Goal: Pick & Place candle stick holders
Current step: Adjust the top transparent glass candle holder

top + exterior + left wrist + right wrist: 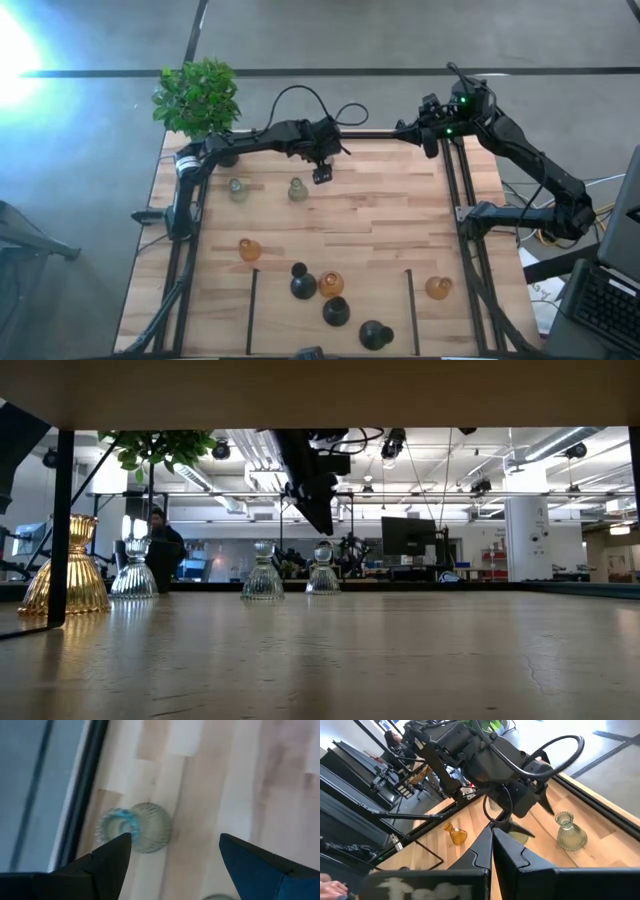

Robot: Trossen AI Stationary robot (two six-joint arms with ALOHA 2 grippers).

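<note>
Two pale green-grey candle stick holders (238, 188) (297, 189) stand upright at the far left of the wooden table (390, 220). My left gripper (322, 175) hangs open above the table just right of the second one. In the left wrist view a holder (135, 827) stands below, beside one fingertip and outside the gap (175, 837). Amber holders (249, 249) (330, 284) (438, 288) and black holders (301, 284) (336, 311) (375, 335) stand near the front edge. My right gripper (428, 135) waits shut (492, 834) at the far right corner, raised.
A green plant (197, 97) in a black pot stands at the far left corner. Black frame rails (465, 230) run along the table's left and right sides. Two thin black strips (253, 305) (410, 300) lie near the front. A person (160, 550) shows in the room behind.
</note>
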